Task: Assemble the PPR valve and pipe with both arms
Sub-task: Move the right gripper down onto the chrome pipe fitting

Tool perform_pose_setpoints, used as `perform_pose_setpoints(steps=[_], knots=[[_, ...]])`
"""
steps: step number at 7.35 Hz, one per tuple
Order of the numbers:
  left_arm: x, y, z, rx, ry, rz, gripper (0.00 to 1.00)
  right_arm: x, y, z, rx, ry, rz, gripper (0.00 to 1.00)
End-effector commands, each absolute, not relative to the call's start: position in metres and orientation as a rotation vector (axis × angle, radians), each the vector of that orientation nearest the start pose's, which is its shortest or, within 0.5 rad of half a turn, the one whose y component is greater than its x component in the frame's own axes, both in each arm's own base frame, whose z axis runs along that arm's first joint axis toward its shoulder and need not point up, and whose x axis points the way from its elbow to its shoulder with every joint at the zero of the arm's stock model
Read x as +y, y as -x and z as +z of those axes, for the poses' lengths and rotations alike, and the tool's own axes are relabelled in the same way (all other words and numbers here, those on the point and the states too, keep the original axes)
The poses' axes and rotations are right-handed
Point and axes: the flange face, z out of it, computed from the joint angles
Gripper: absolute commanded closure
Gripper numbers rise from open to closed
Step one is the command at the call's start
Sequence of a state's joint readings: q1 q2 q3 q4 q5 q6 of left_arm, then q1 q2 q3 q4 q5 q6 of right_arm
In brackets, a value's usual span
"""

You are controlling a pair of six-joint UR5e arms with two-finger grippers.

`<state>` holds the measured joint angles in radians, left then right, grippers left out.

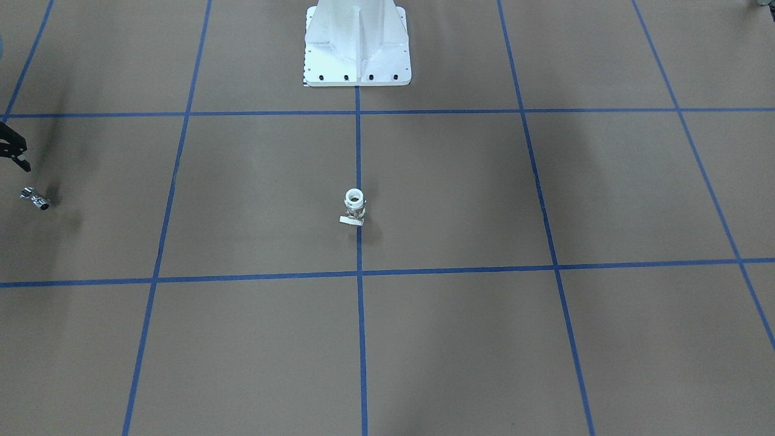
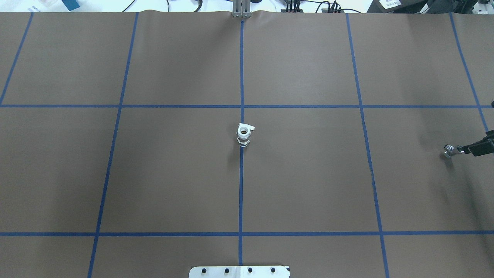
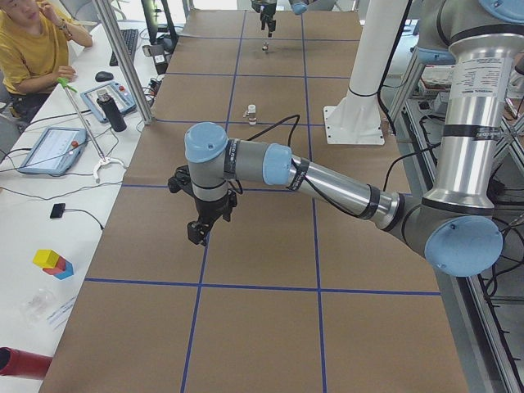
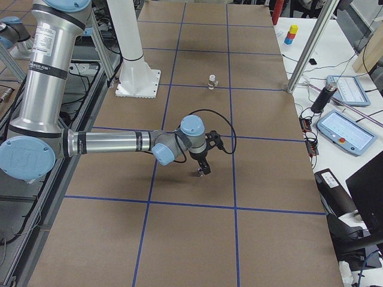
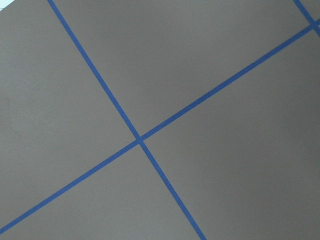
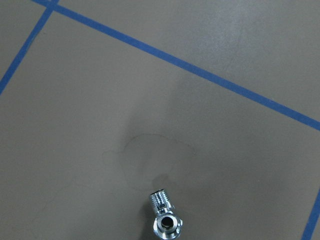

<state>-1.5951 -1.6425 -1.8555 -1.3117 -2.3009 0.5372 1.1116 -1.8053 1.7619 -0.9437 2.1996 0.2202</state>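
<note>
The PPR valve (image 1: 354, 207) stands upright on the centre tape line, white collar on top (image 2: 244, 135) and its pale tab sticking out from its side. The pipe (image 1: 34, 198), a small chrome piece, lies on the brown mat far to my right (image 2: 449, 150). My right gripper (image 1: 24, 162) hovers just above and behind it, looks open and holds nothing. In the right wrist view the pipe (image 6: 165, 218) sits at the bottom edge, dark open end facing the camera. My left gripper (image 3: 197, 236) hangs over bare mat, far from both parts. It is open.
The white bolted pedestal (image 1: 357, 48) stands at the table's robot-side edge. Blue tape lines (image 5: 140, 140) divide the mat into squares. A seated person (image 3: 33, 41), tablets and a dark bottle (image 3: 113, 112) occupy the side bench.
</note>
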Motion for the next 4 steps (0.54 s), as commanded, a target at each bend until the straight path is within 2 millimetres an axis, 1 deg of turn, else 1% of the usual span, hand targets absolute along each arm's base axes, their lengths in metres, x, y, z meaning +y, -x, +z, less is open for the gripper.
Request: perform_pose_setpoints(steps=[1, 2, 3, 4], knots=[[-0.499, 0.079, 0.515, 0.685, -0.295, 0.526, 0.00, -0.421, 0.140, 0.620, -0.736, -0.320, -0.428, 0.01], [-0.499, 0.078, 0.515, 0.684, -0.294, 0.527, 0.00, -0.418, 0.148, 0.627, -0.736, -0.302, -0.443, 0.02], [-0.500, 0.078, 0.518, 0.680, -0.306, 0.531, 0.00, -0.415, 0.155, 0.629, -0.738, -0.294, -0.459, 0.02], [-0.501, 0.078, 0.519, 0.678, -0.319, 0.536, 0.00, -0.414, 0.159, 0.629, -0.739, -0.292, -0.468, 0.07]])
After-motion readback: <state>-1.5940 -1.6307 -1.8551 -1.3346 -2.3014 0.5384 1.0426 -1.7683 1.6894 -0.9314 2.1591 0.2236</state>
